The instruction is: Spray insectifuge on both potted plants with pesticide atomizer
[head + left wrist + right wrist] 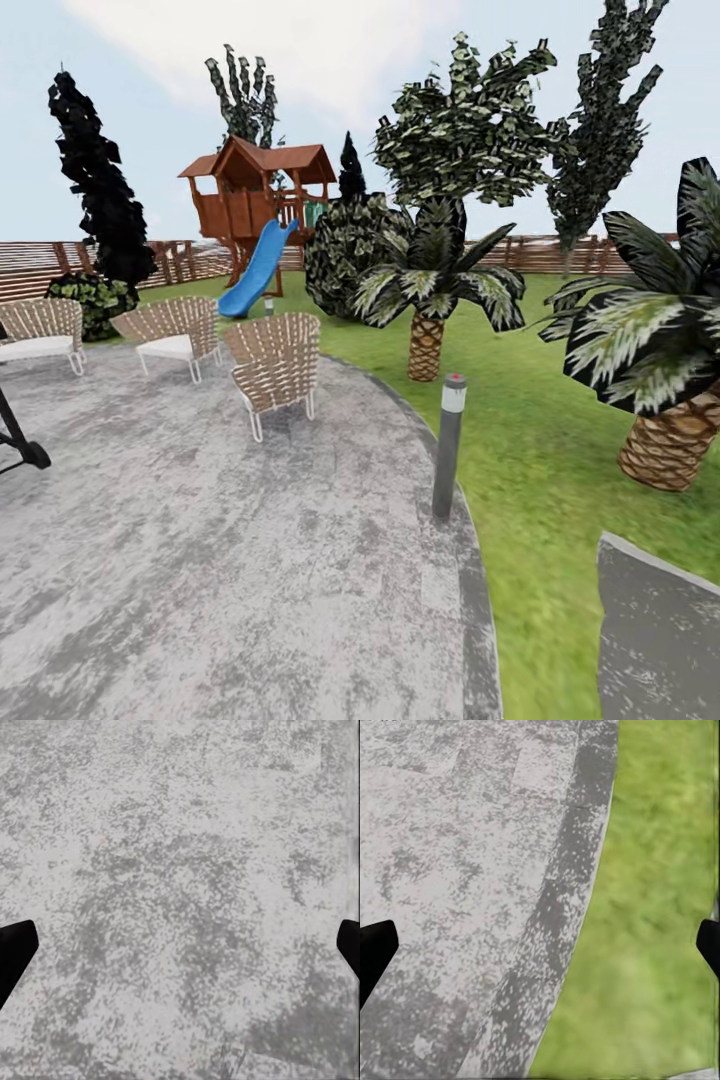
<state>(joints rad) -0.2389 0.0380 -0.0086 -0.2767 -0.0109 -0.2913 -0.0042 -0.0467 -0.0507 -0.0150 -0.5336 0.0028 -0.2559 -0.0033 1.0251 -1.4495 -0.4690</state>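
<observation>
Black grill [18, 440] cut by head view's left edge, only a leg and foot visible; right palm [665, 340] and leftmost wicker chair [40, 335] clipped by frame edges; both wrist views cut gripper fingertips [15, 952] to dark corners.

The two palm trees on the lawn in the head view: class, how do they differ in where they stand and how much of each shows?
The middle palm stands farther off, just past the paving, and shows whole from trunk foot to crown. The right palm stands nearer, looks larger, and is cut by the picture's edge. The middle palm's trunk rises upright; the right palm's trunk leans. Both have scaly brown trunks and dark, pale-streaked fronds, and both stand on grass.
</observation>
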